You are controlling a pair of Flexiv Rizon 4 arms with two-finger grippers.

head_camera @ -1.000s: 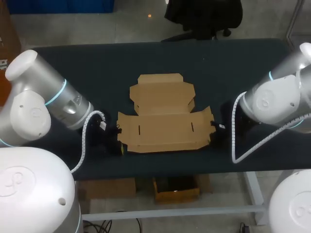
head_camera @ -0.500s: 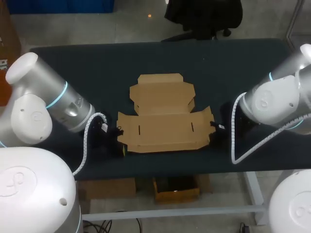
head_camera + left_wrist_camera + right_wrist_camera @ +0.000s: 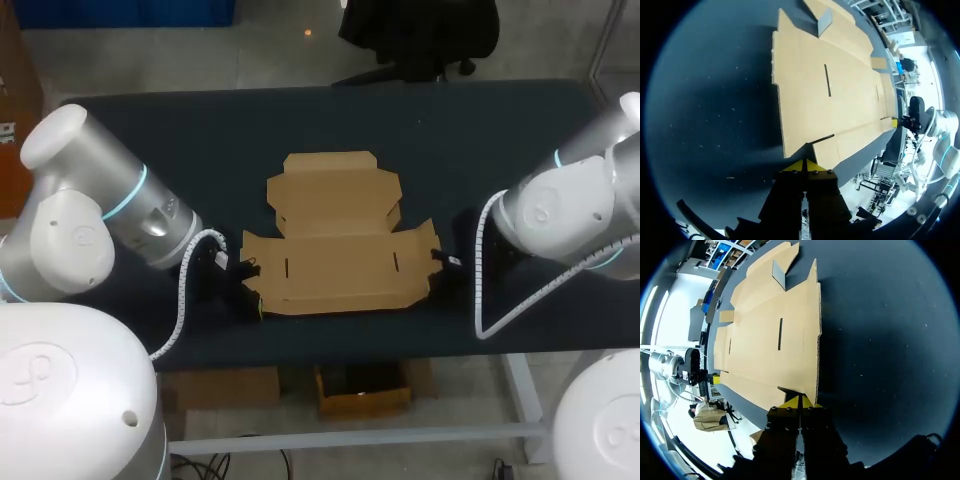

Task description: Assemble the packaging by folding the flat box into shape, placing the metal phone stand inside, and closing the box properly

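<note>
1. Claws sit nearest, low over the dark desk (image 3: 480, 130), one at each end of the box (image 3: 340, 250).
2. Left claw (image 3: 804, 165): fingers pressed together, with nothing between them. Its yellow tips touch the box's left edge by the near corner.
3. Right claw (image 3: 800, 403): fingers also pressed together and holding nothing. Its yellow tips meet the box's right edge.
4. The box lies unfolded and flat at the desk's middle, between the two claws.
5. Its wide near panel has two short slits (image 3: 286, 268), one towards each end.
6. Beyond that panel lies the narrower lid (image 3: 330, 185), also flat.
7. A small flap (image 3: 824, 21) stands up beside the lid.
</note>
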